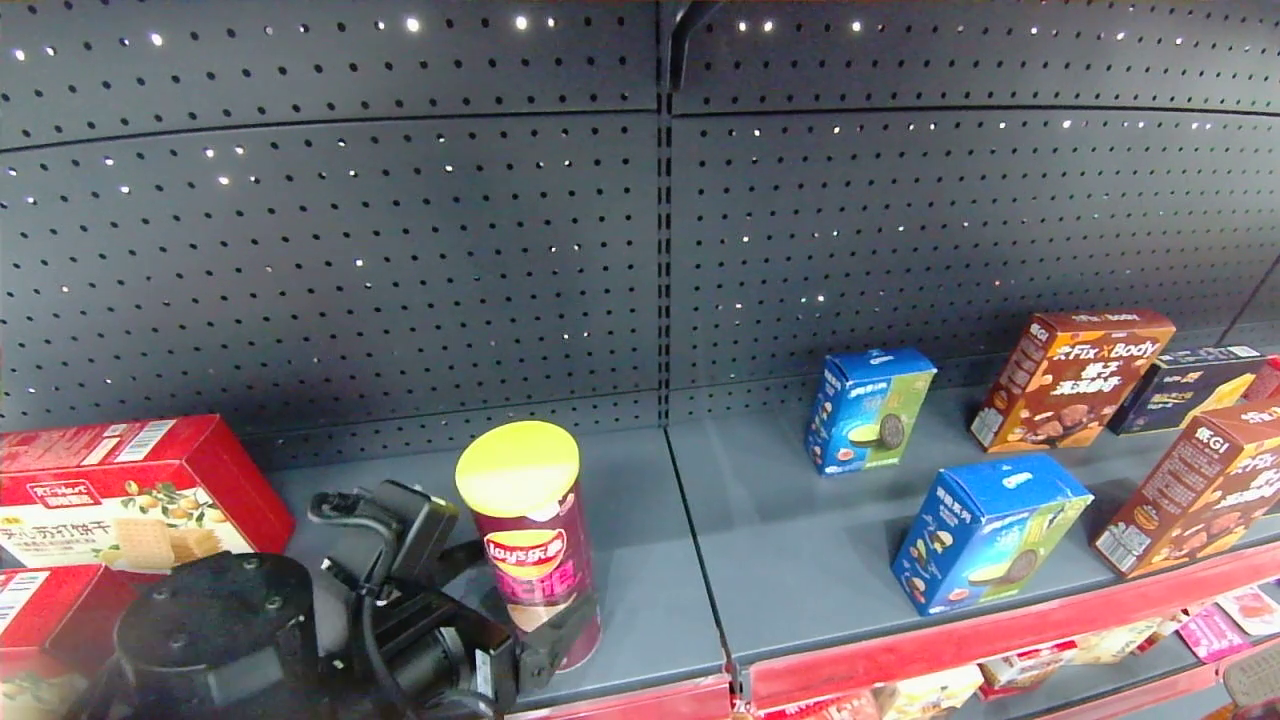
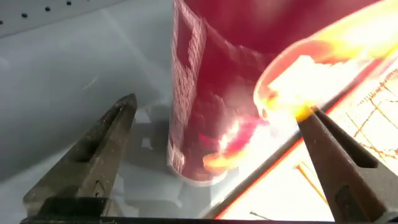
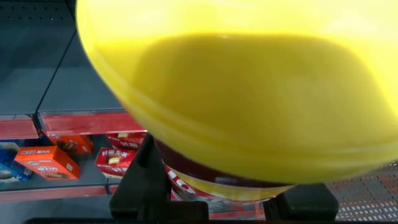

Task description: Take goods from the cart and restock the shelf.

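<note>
the chip can (image 1: 535, 545) stands upright near the front edge of the shelf (image 1: 800, 560), between the wide-spread fingers of the left gripper (image 2: 221, 106), so a sideways brush in retreat could topple it off; the right gripper (image 3: 224, 190) clamps a second can (image 3: 249, 93).

You are looking along your left gripper (image 2: 219, 106), and its jaws are standing wide apart. A dark red can (image 2: 208, 124) is standing on its base between them, on the grey shelf (image 2: 56, 81). One finger (image 2: 93, 158) is sitting clear of the can, with bare shelf showing in the gap. Glare is washing out the can's far side, so you cannot tell whether the second finger (image 2: 345, 165) is touching it. A red strip (image 2: 261, 171) is running along the shelf edge. Pegboard (image 2: 37, 7) is showing behind.
</note>
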